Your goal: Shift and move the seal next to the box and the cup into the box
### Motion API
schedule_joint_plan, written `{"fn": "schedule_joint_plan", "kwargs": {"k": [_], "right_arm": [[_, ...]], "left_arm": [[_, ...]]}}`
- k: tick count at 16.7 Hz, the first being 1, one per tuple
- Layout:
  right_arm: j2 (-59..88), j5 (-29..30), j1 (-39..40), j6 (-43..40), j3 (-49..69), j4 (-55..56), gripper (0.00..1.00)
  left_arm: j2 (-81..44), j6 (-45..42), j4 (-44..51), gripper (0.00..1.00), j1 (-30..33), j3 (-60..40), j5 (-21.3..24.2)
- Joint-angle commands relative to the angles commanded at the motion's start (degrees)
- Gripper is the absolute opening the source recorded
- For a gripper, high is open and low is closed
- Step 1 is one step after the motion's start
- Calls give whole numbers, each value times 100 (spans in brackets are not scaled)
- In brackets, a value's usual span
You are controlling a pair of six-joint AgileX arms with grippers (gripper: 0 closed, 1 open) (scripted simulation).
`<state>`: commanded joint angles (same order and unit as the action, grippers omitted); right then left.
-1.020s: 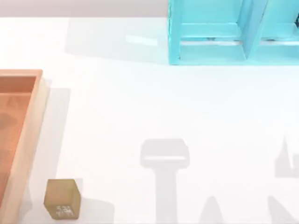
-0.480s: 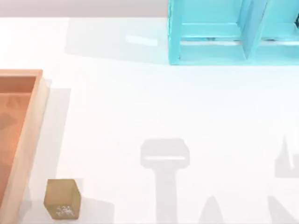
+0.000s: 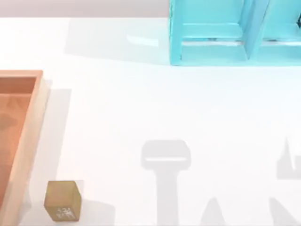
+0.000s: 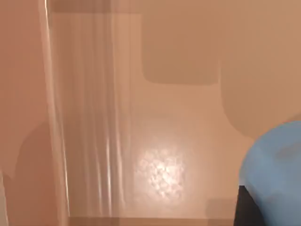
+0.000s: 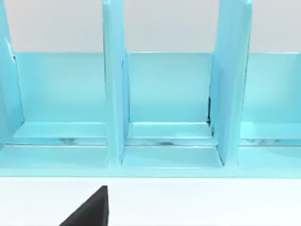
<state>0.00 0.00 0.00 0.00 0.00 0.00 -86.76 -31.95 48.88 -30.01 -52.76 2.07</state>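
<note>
Lying at the nine o'clock edge of the top view, the box (image 3: 21,136) shows its orange-brown floor and pale wood rim, and the stretch of floor seen there holds nothing. Just beside its rim, toward seven o'clock on the white table (image 3: 141,103), the seal (image 3: 62,200) stands upright with its speckled mark on the face turned toward six o'clock; a narrow strip of table separates it from the rim, so the two do not touch.

Up at one o'clock the cyan shelf unit (image 3: 235,33) stands at the table's far edge. The right wrist view looks into its compartments (image 5: 167,108), each of them bare, with a dark finger (image 5: 91,209) of the right gripper low in that picture; whether that gripper is wide or narrow I cannot tell.

The left wrist view looks down on the box floor (image 4: 160,141) with a bright glint on it. The cup (image 4: 275,169) sits at that picture's edge, against a dark finger (image 4: 247,207) of the left gripper. Whether those fingers clamp the cup or stand apart I cannot tell.
</note>
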Motion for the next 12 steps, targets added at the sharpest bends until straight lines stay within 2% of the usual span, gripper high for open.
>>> {"fn": "schedule_joint_plan", "kwargs": {"k": [6, 12], "right_arm": [[0, 0, 0, 0, 0, 0, 100], [0, 0, 0, 0, 0, 0, 100]], "left_arm": [[-144, -3, 123, 0, -50, 268, 114], [-144, -3, 123, 45, -50, 268, 114]]}}
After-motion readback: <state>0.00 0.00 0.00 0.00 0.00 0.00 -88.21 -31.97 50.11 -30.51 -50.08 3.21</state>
